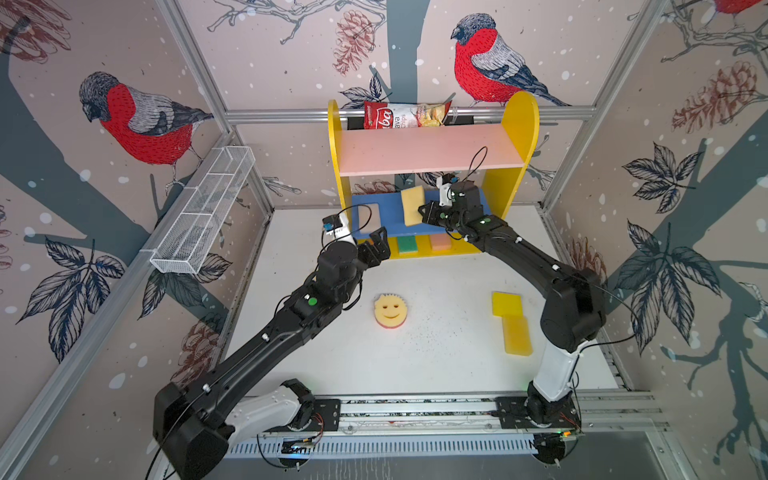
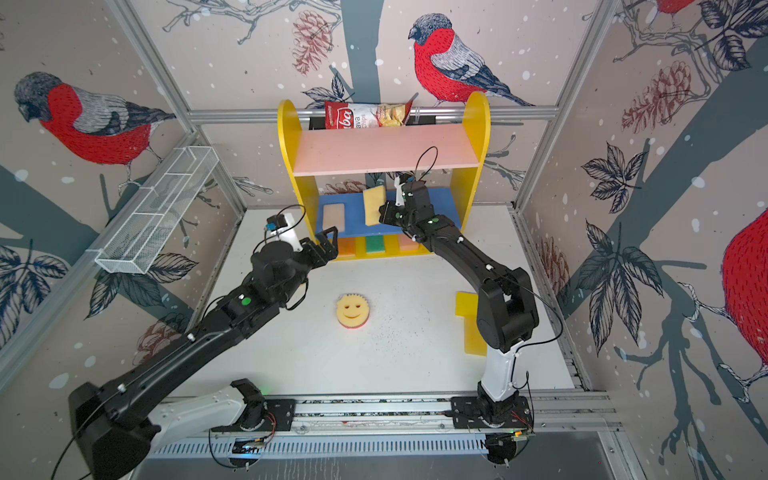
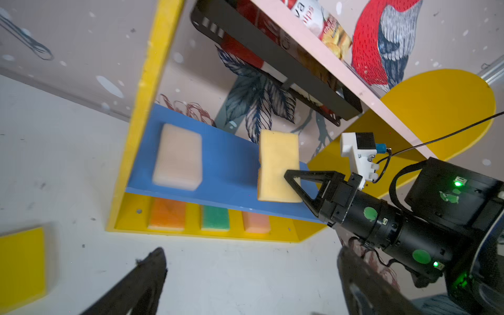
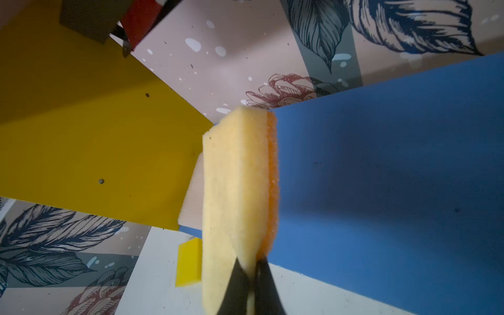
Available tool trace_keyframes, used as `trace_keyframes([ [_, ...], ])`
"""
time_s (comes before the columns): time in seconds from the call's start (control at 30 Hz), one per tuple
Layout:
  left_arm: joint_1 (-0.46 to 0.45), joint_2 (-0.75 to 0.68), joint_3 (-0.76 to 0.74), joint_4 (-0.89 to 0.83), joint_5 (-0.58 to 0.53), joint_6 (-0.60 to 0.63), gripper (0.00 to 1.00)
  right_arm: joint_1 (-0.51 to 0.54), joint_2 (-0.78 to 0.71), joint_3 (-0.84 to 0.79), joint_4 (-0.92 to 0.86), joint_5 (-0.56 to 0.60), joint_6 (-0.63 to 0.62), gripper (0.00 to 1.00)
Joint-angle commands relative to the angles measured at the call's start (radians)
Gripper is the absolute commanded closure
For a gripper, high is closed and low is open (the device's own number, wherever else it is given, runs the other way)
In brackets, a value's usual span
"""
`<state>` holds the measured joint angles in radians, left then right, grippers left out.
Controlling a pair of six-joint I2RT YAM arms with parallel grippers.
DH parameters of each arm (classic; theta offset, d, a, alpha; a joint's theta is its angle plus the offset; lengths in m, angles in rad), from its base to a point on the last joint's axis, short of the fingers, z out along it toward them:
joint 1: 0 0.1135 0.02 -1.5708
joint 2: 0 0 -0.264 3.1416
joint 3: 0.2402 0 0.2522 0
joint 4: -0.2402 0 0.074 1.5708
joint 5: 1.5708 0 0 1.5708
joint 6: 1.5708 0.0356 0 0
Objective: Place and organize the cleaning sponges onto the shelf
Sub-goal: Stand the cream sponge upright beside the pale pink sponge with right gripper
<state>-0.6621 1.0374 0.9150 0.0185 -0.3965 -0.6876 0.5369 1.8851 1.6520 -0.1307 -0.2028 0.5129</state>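
Right wrist view reveals orange backing on the sponge [image 4: 231, 191].

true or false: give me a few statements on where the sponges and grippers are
1. The right gripper is shut on the pale yellow sponge over the blue board. True.
2. The left gripper holds the smiley sponge. False: it is open and empty; that sponge lies on the table.
3. Three sponges sit on the yellow base. True: orange sponge, green sponge, salmon sponge.
4. Two sponges lie on the pink board. False: none does; that board is bare.
5. A cream sponge lies on the blue board. True.
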Motion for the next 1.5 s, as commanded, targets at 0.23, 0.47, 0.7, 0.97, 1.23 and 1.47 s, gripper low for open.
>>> trace_keyframes([
  [0.23, 0.015, -0.112, -0.093, 0.051, -0.109, -0.053, 0.04, 0.016, 0.127, 0.139, -0.095, 0.068, -0.032, 1.00],
  [0.47, 0.024, -0.106, -0.102, 0.044, -0.112, -0.061, 0.04, 0.015, 0.222, 0.232, -0.129, 0.054, -0.012, 1.00],
  [0.7, 0.037, -0.099, -0.111, 0.044, -0.107, -0.064, 0.04, 0.009, 0.277, 0.287, -0.139, 0.062, -0.006, 1.00],
  [0.97, 0.053, -0.090, -0.127, 0.064, -0.103, -0.084, 0.04, 0.002, 0.326, 0.315, -0.161, 0.063, -0.004, 1.00],
  [1.23, 0.067, -0.017, -0.109, 0.086, -0.047, -0.113, 0.04, 0.004, 0.355, 0.344, -0.182, 0.078, -0.015, 1.00],
  [1.47, 0.072, 0.043, -0.101, 0.126, -0.011, -0.139, 0.04, -0.006, 0.358, 0.343, -0.191, 0.087, -0.025, 1.00],
])
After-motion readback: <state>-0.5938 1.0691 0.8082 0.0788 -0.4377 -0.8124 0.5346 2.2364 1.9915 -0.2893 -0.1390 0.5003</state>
